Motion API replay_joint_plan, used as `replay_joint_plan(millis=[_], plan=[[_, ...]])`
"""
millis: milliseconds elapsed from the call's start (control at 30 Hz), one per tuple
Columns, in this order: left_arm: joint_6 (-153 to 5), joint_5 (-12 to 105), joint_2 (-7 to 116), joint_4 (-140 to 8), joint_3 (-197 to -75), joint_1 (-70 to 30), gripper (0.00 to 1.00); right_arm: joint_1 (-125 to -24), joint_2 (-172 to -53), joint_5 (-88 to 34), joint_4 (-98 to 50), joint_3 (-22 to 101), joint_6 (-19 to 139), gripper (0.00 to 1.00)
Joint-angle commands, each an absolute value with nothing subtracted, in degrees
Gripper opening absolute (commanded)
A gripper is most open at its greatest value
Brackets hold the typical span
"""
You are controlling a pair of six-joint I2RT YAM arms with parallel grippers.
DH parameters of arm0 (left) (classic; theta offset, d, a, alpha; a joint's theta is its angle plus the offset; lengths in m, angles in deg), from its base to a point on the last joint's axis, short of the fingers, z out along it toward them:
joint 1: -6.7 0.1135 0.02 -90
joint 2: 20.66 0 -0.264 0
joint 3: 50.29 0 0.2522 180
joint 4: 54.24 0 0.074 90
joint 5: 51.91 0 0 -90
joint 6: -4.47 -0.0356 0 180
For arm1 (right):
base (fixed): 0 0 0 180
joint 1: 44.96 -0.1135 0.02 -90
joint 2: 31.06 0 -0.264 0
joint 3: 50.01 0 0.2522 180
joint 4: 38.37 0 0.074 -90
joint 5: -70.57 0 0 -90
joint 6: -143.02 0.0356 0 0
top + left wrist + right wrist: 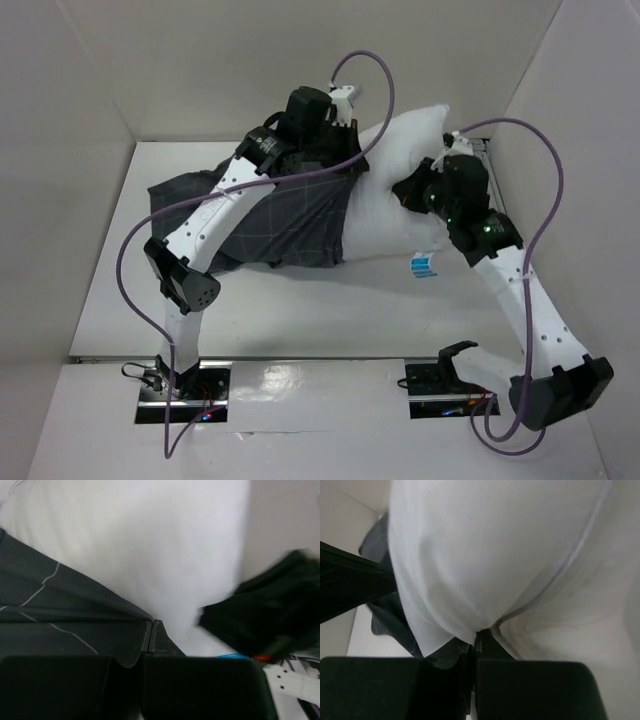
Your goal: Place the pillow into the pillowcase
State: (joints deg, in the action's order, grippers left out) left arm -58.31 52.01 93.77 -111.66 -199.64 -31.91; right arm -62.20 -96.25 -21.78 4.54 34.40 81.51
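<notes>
The white pillow is held up above the back right of the table, its left part inside the dark grey checked pillowcase. Its blue-and-white tag sticks out at the near edge. My left gripper is at the far edge of the pillowcase's mouth. In the left wrist view it is shut on the edge of the pillowcase, with the pillow beyond. My right gripper presses into the pillow's right half. In the right wrist view it is shut on a bunched fold of the pillow.
White walls enclose the table on the left, back and right, and the right wall is close to the right arm. Purple cables loop off both arms. The right arm shows blurred in the left wrist view.
</notes>
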Motion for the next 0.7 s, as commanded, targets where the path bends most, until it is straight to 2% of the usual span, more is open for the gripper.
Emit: replay_joint_plan(millis=[0,67,167,233,267,300,333,367,433,467,500,533,600,667], plan=[[-50.39,67.27,94.03,-97.62,-200.71,-37.42,0.00,-67.28,-102.86,-30.77,-7.28,19.41,89.74,0.00],[-49.76,67.27,94.04,-98.24,-199.68,-37.42,0.00,-67.81,-103.05,-30.77,-8.43,14.41,91.42,0.00],[-51.25,60.87,90.71,-98.24,-194.59,-37.42,0.00,-68.34,-97.89,-26.91,-8.35,10.17,92.30,0.00],[-51.95,59.11,90.17,-98.24,-192.82,-36.81,0.00,-68.34,-96.89,-22.61,-6.34,10.16,92.30,0.00],[-53.44,57.62,90.17,-98.24,-192.81,-36.29,0.03,-68.34,-96.28,-21.47,-4.41,10.85,91.61,0.00],[-54.41,56.65,90.69,-100.93,-193.94,-36.28,0.12,-68.34,-96.28,-20.76,-3.69,12.43,91.08,0.00],[-55.55,55.86,91.22,-103.05,-195.34,-35.76,0.27,-68.34,-96.80,-20.14,-2.90,13.49,91.07,0.00],[-58.35,53.93,91.84,-105.25,-198.66,-35.75,0.54,-68.34,-97.41,-19.61,-2.20,14.63,89.59,0.00],[-62.22,47.54,90.80,-110.86,-199.84,-35.75,0.74,-68.34,-98.20,-19.61,0.17,18.32,87.48,0.31],[-63.20,44.37,89.39,-112.11,-198.62,-35.75,0.80,-68.34,-98.21,-19.61,1.05,19.55,86.69,0.48],[-64.17,40.68,85.55,-112.99,-196.78,-35.75,0.97,-68.34,-98.91,-19.00,3.41,20.78,86.07,0.63],[-65.13,36.90,83.25,-113.70,-194.50,-35.75,1.00,-67.82,-98.91,-18.99,4.39,22.97,86.06,0.83],[-65.94,25.39,75.55,-114.23,-185.49,-35.75,1.00,-67.81,-98.91,-17.77,7.63,25.35,84.66,0.91],[-64.72,17.49,70.16,-114.23,-174.78,-35.75,1.00,-67.81,-98.04,-16.27,10.71,26.50,84.13,0.95]])
